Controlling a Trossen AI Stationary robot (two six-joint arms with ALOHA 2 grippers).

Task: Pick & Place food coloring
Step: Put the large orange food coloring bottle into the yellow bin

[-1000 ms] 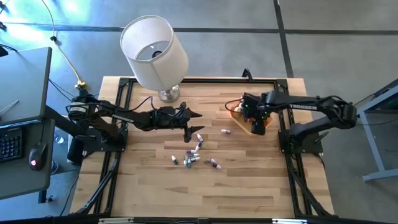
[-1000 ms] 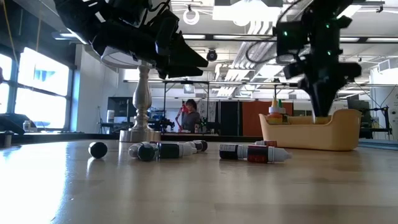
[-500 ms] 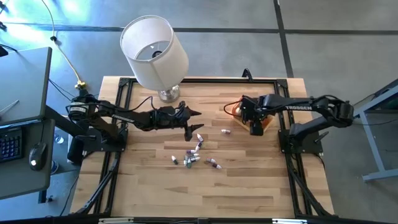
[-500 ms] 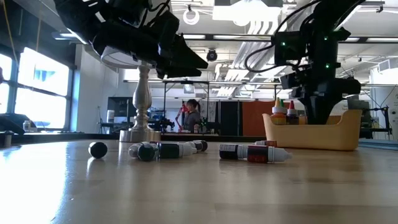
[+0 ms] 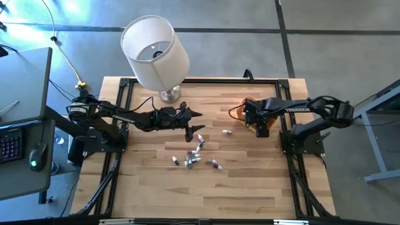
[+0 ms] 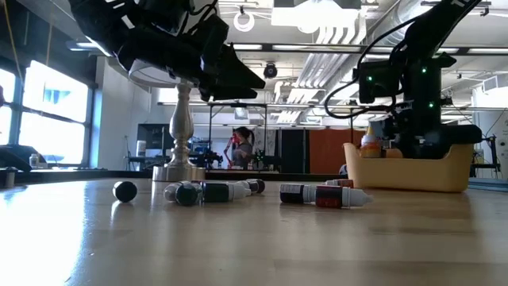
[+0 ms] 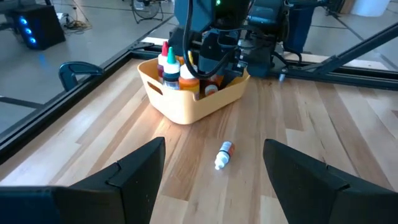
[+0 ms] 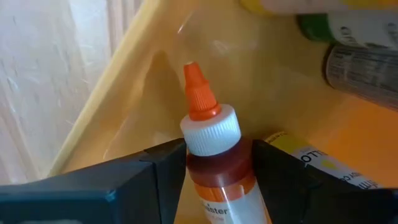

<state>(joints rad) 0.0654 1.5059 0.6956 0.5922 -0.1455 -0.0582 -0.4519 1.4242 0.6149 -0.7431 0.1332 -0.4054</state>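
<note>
Several small food coloring bottles lie on their sides mid-table, and one whitish bottle lies apart, nearer the yellow-orange bin. My right gripper points down inside the bin, shut on an orange bottle that has a white collar and an orange tip. Other bottles stand or lie in the bin around it. My left gripper hangs open above the table, just beyond the bottle cluster, with nothing between its fingers. My right gripper pinches the orange bottle between its two fingers, at the bottle's shoulder just below the white collar. The fingers come from above, pointing down into the bin. The bottle lies along the fingers with its tip pointing away from the wrist; its lower end is out of view.
A table lamp with a white shade stands at the far edge, its metal base on the wood. Black frame rails run along the table's sides. A person stands far back in the room. Bare wood lies toward the near edge.
My right gripper has sunk from above the bin down into it, ending low among the bottles there. My left gripper has kept still, and the bottles on the table have not moved.
</note>
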